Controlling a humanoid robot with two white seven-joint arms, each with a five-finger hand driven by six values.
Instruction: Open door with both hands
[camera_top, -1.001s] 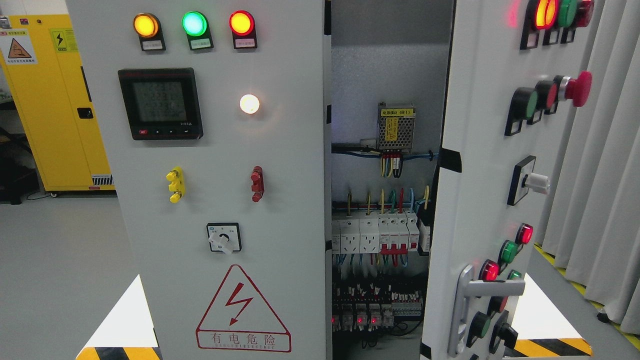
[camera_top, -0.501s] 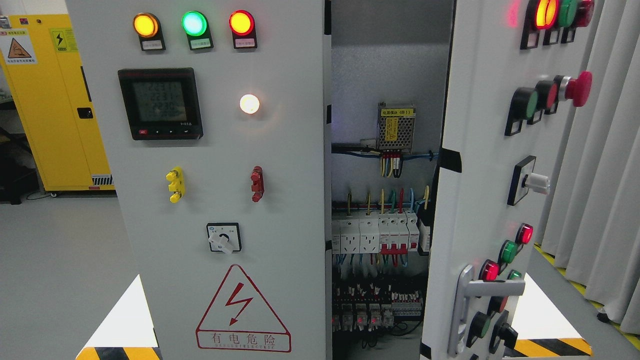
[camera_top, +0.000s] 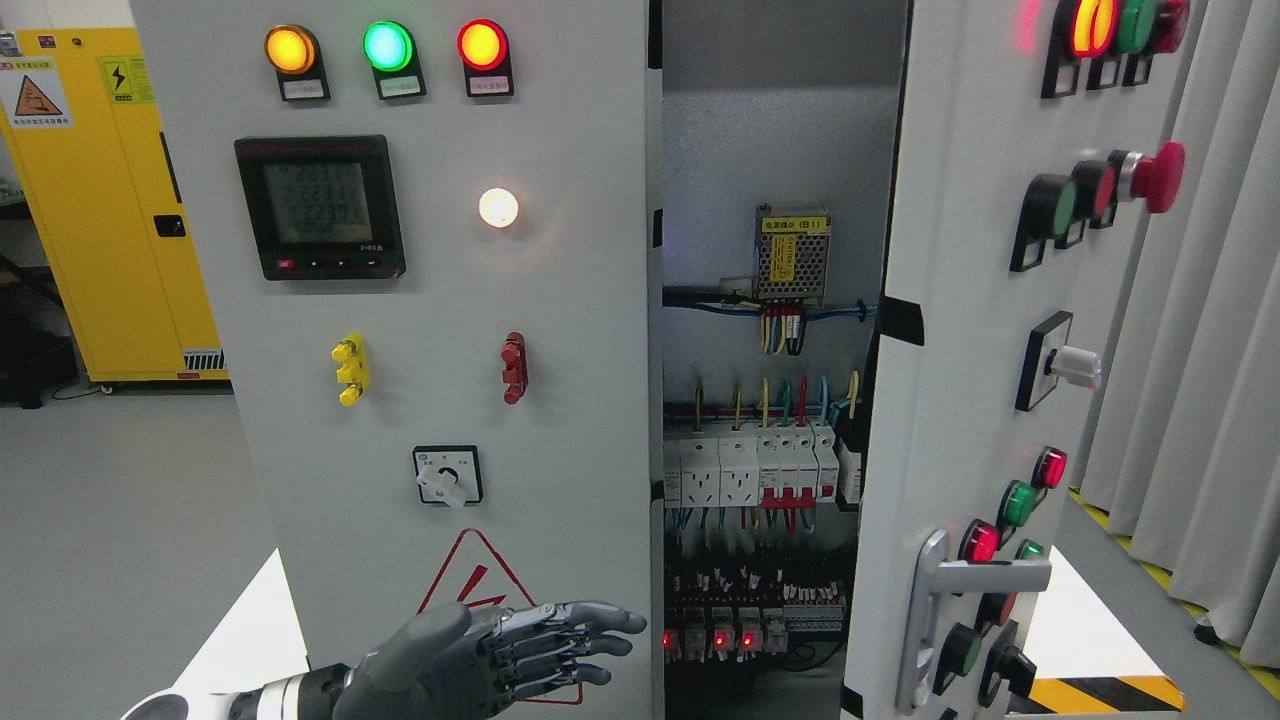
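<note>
The left hand is reaching with fingers stretched out flat, holding nothing; it should be hooking its fingertips round the left door edge just beyond them, then pulling gently; that grey door is sitting shut, lights glowing above the fingers; the right door is standing open past them.

The left hand reaches in from the lower left, fingers extended flat toward the right edge of the left door, covering part of the warning triangle. The right door stands ajar, exposing breakers and wiring inside.
</note>
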